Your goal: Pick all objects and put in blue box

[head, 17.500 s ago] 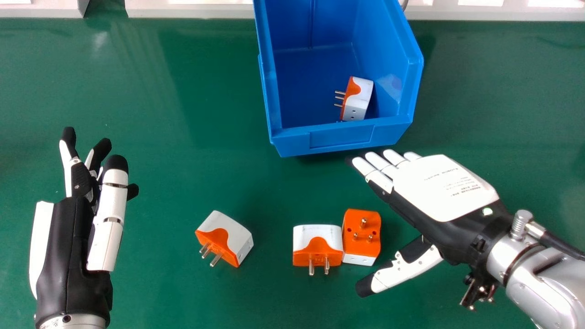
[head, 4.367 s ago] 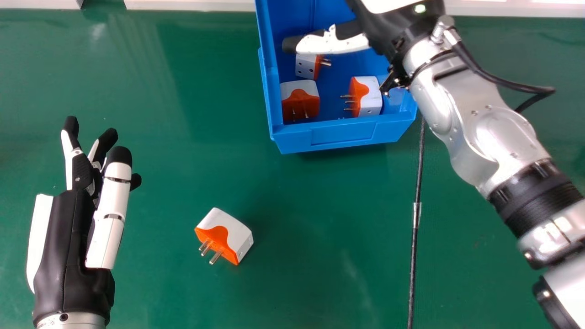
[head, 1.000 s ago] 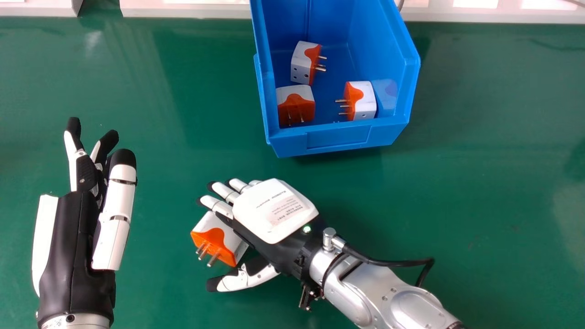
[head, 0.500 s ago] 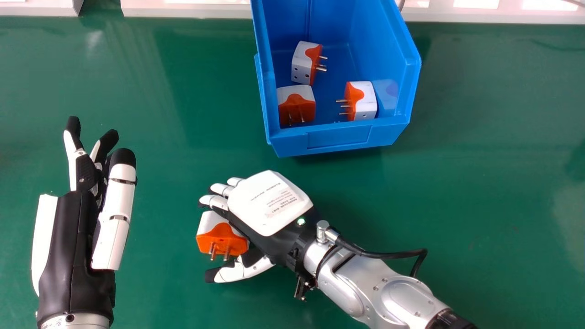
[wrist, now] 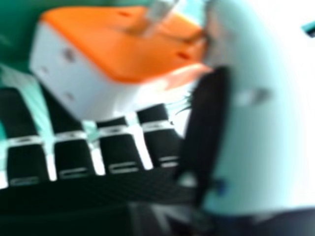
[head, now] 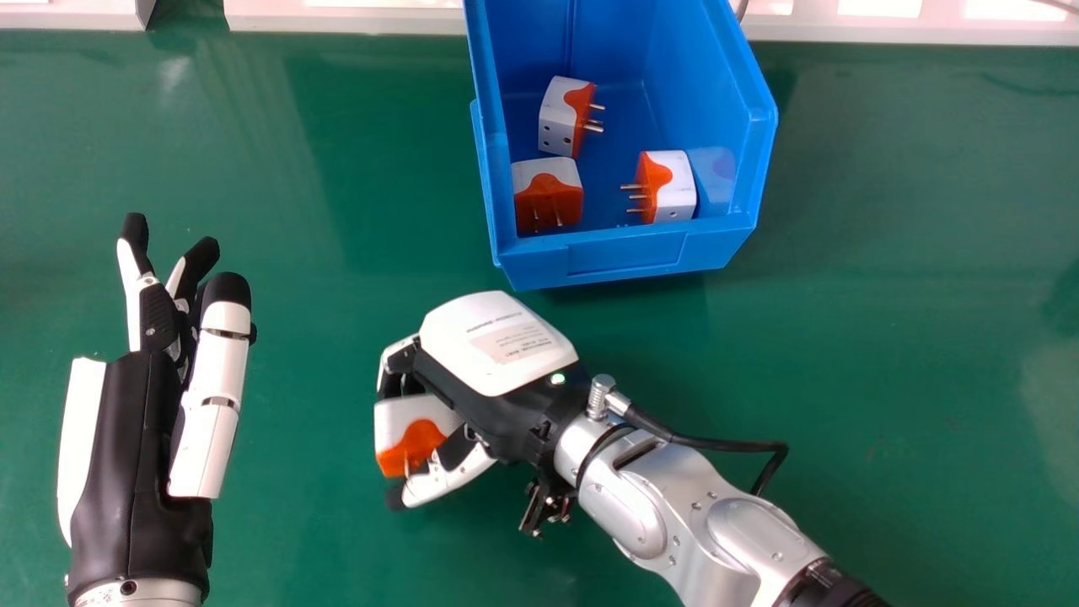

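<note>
My right hand (head: 497,346) is at the middle of the green table, its fingers and thumb curled round an orange and white plug adapter (head: 413,430). In the right hand view, the adapter (wrist: 123,49) lies between the fingers and the thumb of my right hand (wrist: 118,147). The blue box (head: 628,257) stands farther off, with three similar adapters inside: one at the back (head: 558,116), one near the front left corner (head: 548,198) and one to the right (head: 668,185). My left hand (head: 126,455) rests at the left with its fingers straight.
Green table surface (head: 885,295) surrounds the box and both hands. A pale ledge (head: 337,18) runs along the far edge of the table, behind the box. A black cable (head: 716,443) loops out beside my right wrist.
My right hand's fingers have curled round the adapter, which has turned and shifted slightly to the right. Earlier, two other adapters went from the table into the box. The left hand stays nearly still.
</note>
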You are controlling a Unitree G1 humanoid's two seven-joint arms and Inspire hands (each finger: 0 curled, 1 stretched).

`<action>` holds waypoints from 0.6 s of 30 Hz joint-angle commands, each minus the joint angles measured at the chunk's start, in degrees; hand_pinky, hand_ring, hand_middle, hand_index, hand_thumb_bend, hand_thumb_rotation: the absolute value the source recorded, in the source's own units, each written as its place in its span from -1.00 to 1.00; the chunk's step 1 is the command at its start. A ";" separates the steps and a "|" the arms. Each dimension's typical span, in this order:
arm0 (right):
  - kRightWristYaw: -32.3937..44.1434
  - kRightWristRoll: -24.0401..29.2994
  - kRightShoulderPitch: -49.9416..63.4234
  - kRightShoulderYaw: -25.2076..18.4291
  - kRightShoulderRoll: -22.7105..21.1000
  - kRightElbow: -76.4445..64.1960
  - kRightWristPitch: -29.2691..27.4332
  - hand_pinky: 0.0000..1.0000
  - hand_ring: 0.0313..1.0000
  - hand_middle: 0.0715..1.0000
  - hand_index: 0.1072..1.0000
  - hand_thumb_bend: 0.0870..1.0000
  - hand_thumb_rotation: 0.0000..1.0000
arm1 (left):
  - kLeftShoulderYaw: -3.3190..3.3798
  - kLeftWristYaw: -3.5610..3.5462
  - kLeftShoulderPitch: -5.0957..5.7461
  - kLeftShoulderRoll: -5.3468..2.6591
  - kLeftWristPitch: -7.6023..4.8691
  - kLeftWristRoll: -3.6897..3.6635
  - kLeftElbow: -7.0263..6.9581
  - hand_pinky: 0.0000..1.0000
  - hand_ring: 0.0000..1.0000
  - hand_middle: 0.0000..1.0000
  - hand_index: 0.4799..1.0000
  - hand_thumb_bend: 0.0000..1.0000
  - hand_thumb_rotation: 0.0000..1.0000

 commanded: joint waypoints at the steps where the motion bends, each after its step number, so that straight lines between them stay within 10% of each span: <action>1: 0.93 -0.23 1.43 0.54 -0.62 -0.27 0.80 -0.86 -0.82 -0.71 -0.14 -0.10 -0.77 | 0.23 -0.03 0.42 0.00 -0.41 0.18 -1.98 0.67 0.87 0.91 0.90 -0.36 0.81; 13: 1.47 -0.14 2.05 0.28 -1.57 -2.42 1.21 -0.87 -0.82 -0.69 -0.14 -0.10 -0.77 | 0.35 -0.25 0.73 0.12 -0.18 0.07 -2.35 0.65 0.86 0.90 0.89 -0.37 0.80; 18: 1.58 -0.37 3.10 -0.01 -2.58 -5.19 1.38 -0.79 -0.74 -0.20 -0.14 -0.06 -0.98 | 0.33 -0.28 0.71 0.11 -0.08 0.05 -2.36 0.65 0.86 0.90 0.89 -0.36 0.80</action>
